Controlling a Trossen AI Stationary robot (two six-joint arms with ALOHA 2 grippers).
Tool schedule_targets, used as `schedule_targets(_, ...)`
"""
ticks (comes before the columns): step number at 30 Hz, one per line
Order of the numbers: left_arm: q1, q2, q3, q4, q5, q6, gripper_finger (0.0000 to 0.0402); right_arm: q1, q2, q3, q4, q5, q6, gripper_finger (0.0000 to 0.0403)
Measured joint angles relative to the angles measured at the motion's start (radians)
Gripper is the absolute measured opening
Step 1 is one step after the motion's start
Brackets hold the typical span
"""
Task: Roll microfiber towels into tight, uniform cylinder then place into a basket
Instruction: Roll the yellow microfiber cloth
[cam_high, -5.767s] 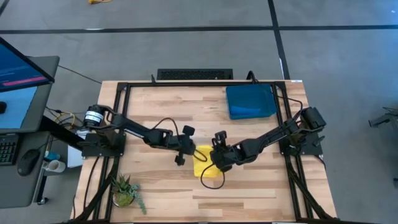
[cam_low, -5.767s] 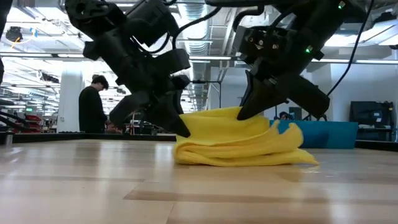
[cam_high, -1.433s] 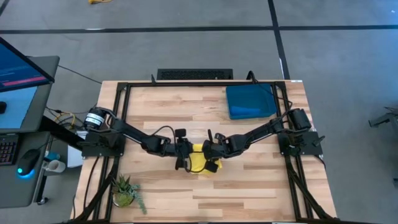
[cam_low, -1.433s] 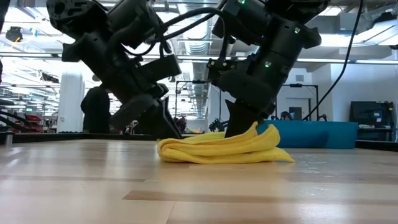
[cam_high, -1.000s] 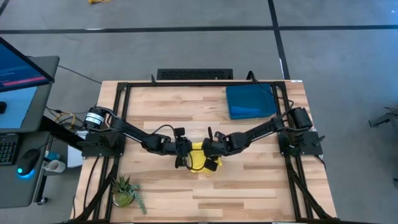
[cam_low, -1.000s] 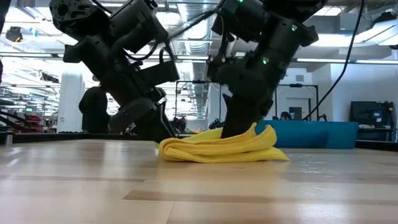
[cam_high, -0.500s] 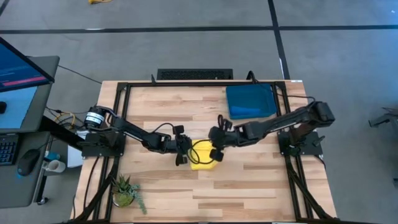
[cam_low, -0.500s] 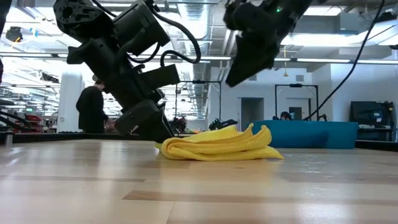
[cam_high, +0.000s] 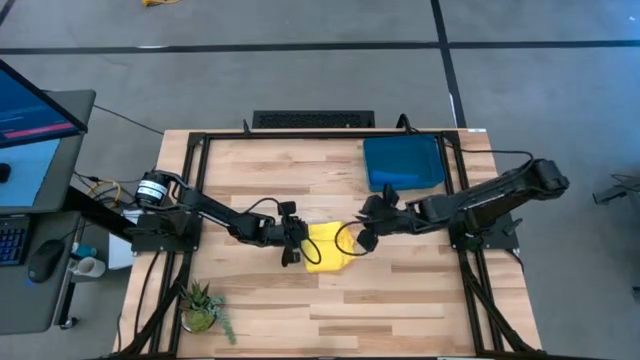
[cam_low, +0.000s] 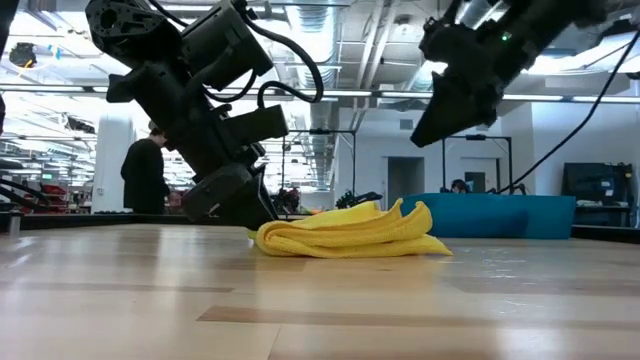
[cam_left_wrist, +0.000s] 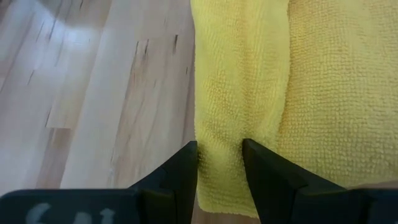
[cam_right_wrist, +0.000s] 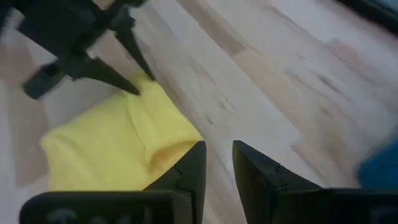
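Observation:
The yellow microfiber towel lies bunched in several folded layers on the wooden table's middle; in the low view it is a low heap. My left gripper is at the towel's left end, shut on it. My right gripper hangs open above the table, right of the towel and clear of it. The basket, a dark teal bin, stands at the far right and shows behind the towel in the low view. My left gripper pinches a folded strip along the towel's left side between its two fingers. The fingers slant down from the table's left and lie along the strip. The towel lies slack on the table.
A small potted plant stands at the near left corner. Black frame rails run along the table's sides. A dark bar lies at the far edge. A person stands in the room behind.
My right gripper has come off the towel, risen and drawn back toward the table's right edge, turning as it went. The towel has stayed on the table, its right end lying free.

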Motion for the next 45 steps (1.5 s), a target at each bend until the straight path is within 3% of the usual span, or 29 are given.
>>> schedule_targets(9, 0.000, 0.000, 0.000, 0.002, 0.001, 0.004, 0.0123, -0.082, 0.065, -0.074, 0.350, -0.174, -0.108, 0.0109)
schedule_targets(21, 0.000, 0.001, -0.001, 0.006, 0.002, 0.015, 0.0123, -0.257, 0.282, -0.003, 0.467, -0.545, -0.200, 0.0204)
schedule_targets(26, 0.000, 0.002, -0.001, 0.005, 0.002, 0.015, 0.0123, -0.277, 0.375, 0.056, 0.433, -0.646, -0.215, 0.0209)
schedule_targets(30, 0.000, 0.002, -0.001, 0.003, 0.002, 0.015, 0.0123, -0.292, 0.421, 0.107, 0.357, -0.655, -0.215, 0.0204)
schedule_targets(37, 0.000, 0.002, -0.001, 0.003, 0.002, 0.015, 0.0123, -0.307, 0.408, 0.132, 0.197, -0.678, -0.213, 0.0190)
schedule_targets(41, 0.000, 0.002, -0.001, 0.006, -0.004, 0.018, 0.0123, -0.307, 0.418, 0.134, 0.190, -0.766, -0.183, 0.0177)
schedule_targets(45, 0.000, 0.003, -0.001, 0.005, -0.028, 0.063, 0.0123, -0.307, 0.418, 0.135, 0.190, -0.778, -0.180, 0.0164)
